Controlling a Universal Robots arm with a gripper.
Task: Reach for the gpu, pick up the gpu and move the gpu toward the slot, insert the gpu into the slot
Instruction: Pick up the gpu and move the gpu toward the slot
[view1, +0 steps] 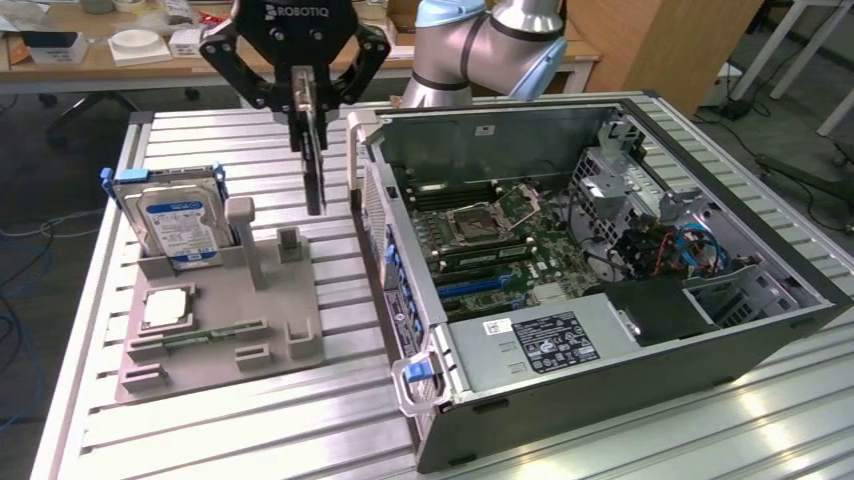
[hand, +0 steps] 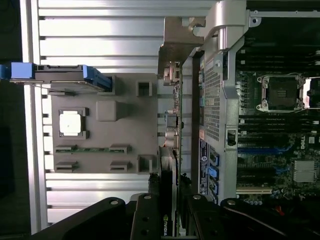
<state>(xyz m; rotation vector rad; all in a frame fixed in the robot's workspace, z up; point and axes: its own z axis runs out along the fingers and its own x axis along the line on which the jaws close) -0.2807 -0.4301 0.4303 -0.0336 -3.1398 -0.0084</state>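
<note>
I find the end effector (view1: 308, 100) clamped on the gpu (view1: 315, 170) by its top edge; card hangs upright, ten o'clock of the computer case (view1: 601, 395); judged light, stiff, fragile; grip bare edges.

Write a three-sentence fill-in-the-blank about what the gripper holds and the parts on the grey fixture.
1. The gripper is shut on the gpu, which hangs between the grey fixture and the open computer ____.
2. The hard drive standing in the fixture bears a ____ label.
3. A slim ____ memory stick lies beside the square chip.
Missing words: case; blue; green.
</note>
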